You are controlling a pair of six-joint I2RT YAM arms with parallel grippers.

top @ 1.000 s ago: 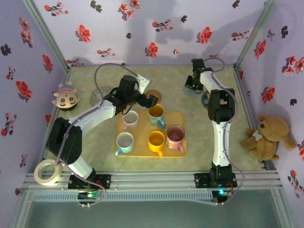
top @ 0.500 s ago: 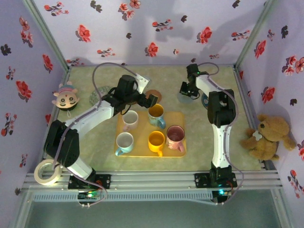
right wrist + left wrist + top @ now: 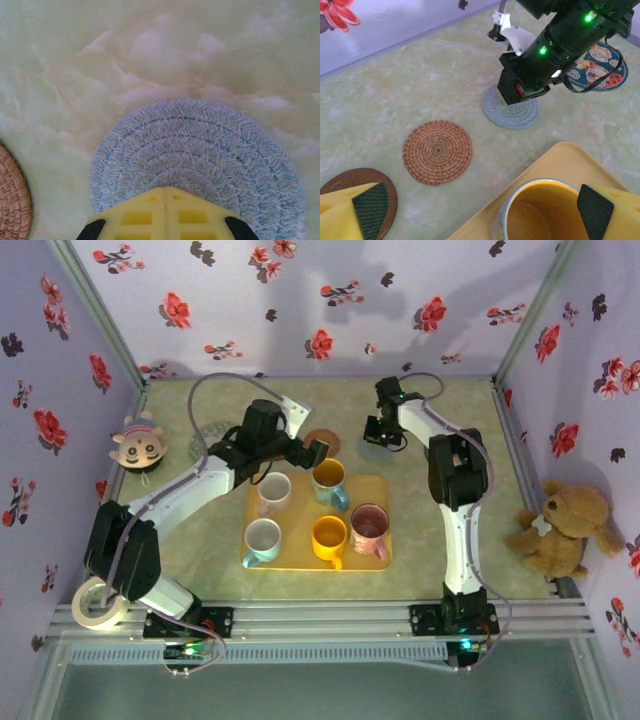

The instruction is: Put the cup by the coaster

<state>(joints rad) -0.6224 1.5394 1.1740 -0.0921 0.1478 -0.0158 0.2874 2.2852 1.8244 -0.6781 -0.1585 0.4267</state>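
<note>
A cup (image 3: pixel 547 212) with an orange inside and a blue rim stands at the far edge of the yellow tray (image 3: pixel 560 160). My left gripper (image 3: pixel 482 215) is open above it, its fingers well higher than the cup's rim. In the top view the left gripper (image 3: pixel 318 453) hovers over that cup (image 3: pixel 328 480). A round woven brown coaster (image 3: pixel 437 152) lies on the table just beyond the tray. To its right lies a light blue woven coaster (image 3: pixel 200 150), with my right gripper (image 3: pixel 165 192) shut and its tips resting on top.
The tray (image 3: pixel 300 560) also carries a white cup (image 3: pixel 273 492), a pale blue cup (image 3: pixel 262 537), a yellow cup (image 3: pixel 329 537) and a pink cup (image 3: pixel 369 526). A dark brown coaster (image 3: pixel 345 180) and a patterned coaster (image 3: pixel 597 65) lie nearby. A doll head (image 3: pixel 137 443), a teddy bear (image 3: pixel 562 528) and a tape roll (image 3: pixel 98 602) sit at the sides.
My right gripper has swung left along the back of the table, closer to the brown woven coaster. The left gripper has stayed open over the cup, barely shifting.
</note>
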